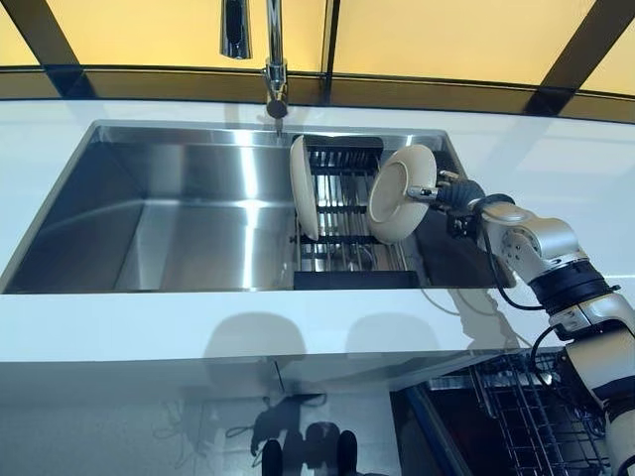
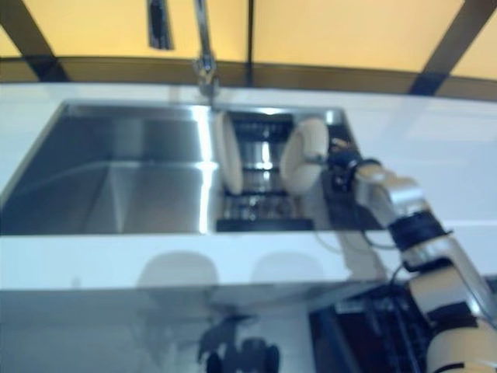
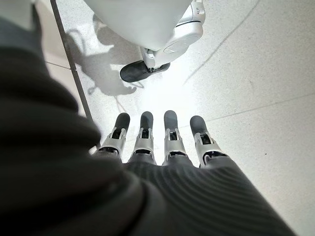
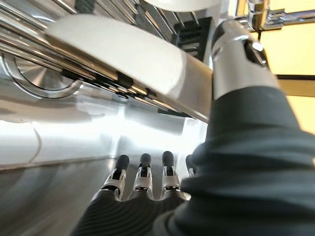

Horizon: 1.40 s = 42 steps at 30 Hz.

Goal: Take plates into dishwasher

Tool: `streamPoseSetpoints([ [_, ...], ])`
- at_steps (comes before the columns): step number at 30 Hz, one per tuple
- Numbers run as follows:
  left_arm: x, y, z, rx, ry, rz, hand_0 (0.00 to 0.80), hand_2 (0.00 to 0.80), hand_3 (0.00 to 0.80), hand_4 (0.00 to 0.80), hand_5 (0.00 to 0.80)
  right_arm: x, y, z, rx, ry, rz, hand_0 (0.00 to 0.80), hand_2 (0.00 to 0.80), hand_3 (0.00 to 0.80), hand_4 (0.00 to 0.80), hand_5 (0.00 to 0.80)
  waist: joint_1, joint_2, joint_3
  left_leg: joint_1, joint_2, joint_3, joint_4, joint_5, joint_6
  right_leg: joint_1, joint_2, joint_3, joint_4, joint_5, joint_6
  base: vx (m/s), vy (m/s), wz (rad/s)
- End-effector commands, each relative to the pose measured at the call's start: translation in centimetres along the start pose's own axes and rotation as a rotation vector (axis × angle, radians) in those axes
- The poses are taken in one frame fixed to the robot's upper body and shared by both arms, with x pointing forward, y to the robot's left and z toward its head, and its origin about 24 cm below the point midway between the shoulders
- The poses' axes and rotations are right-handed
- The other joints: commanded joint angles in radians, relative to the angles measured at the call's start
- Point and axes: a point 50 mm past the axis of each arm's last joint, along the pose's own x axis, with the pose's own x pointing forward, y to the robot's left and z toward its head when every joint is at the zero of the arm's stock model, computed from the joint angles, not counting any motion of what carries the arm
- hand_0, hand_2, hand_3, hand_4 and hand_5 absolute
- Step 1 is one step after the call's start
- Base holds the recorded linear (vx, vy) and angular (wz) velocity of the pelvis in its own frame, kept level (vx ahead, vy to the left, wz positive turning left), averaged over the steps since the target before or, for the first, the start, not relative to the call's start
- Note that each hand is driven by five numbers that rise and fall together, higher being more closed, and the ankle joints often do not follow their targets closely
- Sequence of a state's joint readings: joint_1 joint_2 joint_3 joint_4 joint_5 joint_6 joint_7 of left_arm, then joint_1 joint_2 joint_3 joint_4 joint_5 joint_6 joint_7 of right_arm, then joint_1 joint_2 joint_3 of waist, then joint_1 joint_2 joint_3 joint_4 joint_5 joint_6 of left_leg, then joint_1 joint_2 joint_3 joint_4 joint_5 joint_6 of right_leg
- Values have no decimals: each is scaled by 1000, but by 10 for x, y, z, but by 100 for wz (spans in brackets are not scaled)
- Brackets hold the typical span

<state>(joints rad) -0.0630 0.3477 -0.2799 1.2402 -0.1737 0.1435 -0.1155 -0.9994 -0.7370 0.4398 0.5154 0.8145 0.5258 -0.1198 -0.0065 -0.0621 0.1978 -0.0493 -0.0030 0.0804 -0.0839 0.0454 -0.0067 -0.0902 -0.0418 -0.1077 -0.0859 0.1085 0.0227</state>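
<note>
Down at the floor, out of the head views, the left hand (image 3: 162,147) hung idle, fingers straight, holding nothing. In the wide stainless steel sink (image 1: 179,213), centre frame, two cream round ceramic plates stood on edge in the black slotted drying rack (image 1: 342,223), kept upright so a hand could take a rim. The left plate (image 1: 304,186) waited untouched. Right of it, the right hand (image 1: 446,190) was open beside the tilted second plate (image 1: 397,195), fingers straight. Lower right, the dark wire dishwasher basket (image 1: 536,416) lay open, apparently empty.

Sink (image 1: 179,218) left half lies open; rack (image 1: 342,213) and plates (image 1: 303,186) crowd the right
</note>
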Motion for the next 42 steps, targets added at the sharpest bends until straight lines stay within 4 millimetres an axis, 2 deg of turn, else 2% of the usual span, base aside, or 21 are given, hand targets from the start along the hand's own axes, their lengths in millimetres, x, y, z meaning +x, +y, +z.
streamPoseSetpoints([
  [1, 1, -4, 4, 20, 17, 3, 0, 0, 0, 0, 0, -4, 9, 52, -15, -143, 6, 0, 0, 0, 0, 0, 29, 14, -8, -23, -14, 28, -3, -44, 2, 24, 15, -32, 6, -74, 50, 0, 0, 0],
  [11, 1, -2, 1, -25, 15, 44, 0, 0, 0, 0, 0, 0, 6, 53, -38, -115, -33, 0, 0, 0, 0, 0, 47, 5, 1, -26, -14, 17, -3, -43, 3, 24, 15, -46, 8, -74, 49, 4, 0, 2],
  [12, 1, -2, 1, -30, 16, 46, 0, 0, 0, 0, 0, 0, 4, 54, -48, -115, -46, 50, 50, 50, 50, 50, 49, 4, 1, -26, -14, 16, -3, -43, 4, 24, 15, -47, 8, -74, 49, 16, -3, 5],
  [13, 1, -1, 0, -34, 20, 46, 0, 0, 0, 0, 0, 0, 2, 55, -57, -117, -65, 204, 204, 204, 204, 204, 50, 4, 1, -26, -14, 15, -3, -44, 4, 25, 15, -49, 7, -74, 49, 0, 0, 0],
  [14, 1, -2, -1, -34, 26, 45, 0, 0, 0, 0, 0, 0, -2, 58, -78, -125, -93, 584, 584, 584, 584, 584, 53, 3, 1, -26, -14, 13, -3, -43, 4, 25, 15, -51, 5, -73, 49, 0, 0, 0],
  [15, 1, -2, -3, -35, 28, 47, 0, 0, 0, 0, 0, 0, -5, 61, -102, -141, -122, 800, 800, 800, 800, 800, 55, 3, 0, -27, -15, 12, -3, -43, 4, 25, 16, -51, 5, -73, 48, 0, 0, 0],
  [20, 1, -4, -7, -24, 44, 48, 0, 0, 0, 0, 0, -5, -28, 74, -226, -153, -276, 800, 800, 800, 800, 800, 63, 0, -2, -27, -15, 3, -3, -43, 4, 27, 17, -54, 6, -75, 49, -1, -2, 9],
  [25, 1, -3, -8, 0, 54, 51, 0, 0, 0, 0, 0, -8, -45, 79, -275, -133, -335, 800, 800, 800, 800, 800, 70, -7, -15, -15, -17, -2, -3, -49, 5, 43, 15, -60, -1, -74, 50, 22, -11, 3],
  [31, 1, -3, -10, 23, 67, 52, 0, 0, 0, 0, 0, -11, -53, 82, -289, -151, -372, 800, 800, 800, 800, 800, 70, -12, -31, -1, -17, -3, -3, -55, 6, 57, 17, -54, -1, -79, 50, 14, -8, 2],
  [42, 0, -1, -21, 41, 103, 58, 0, 0, 0, 0, 0, -27, -62, 106, -325, -259, -435, 800, 800, 800, 800, 800, 53, -37, -89, 51, -13, 12, -3, -72, 1, 100, 22, -36, -1, -87, 57, 6, -1, -2],
])
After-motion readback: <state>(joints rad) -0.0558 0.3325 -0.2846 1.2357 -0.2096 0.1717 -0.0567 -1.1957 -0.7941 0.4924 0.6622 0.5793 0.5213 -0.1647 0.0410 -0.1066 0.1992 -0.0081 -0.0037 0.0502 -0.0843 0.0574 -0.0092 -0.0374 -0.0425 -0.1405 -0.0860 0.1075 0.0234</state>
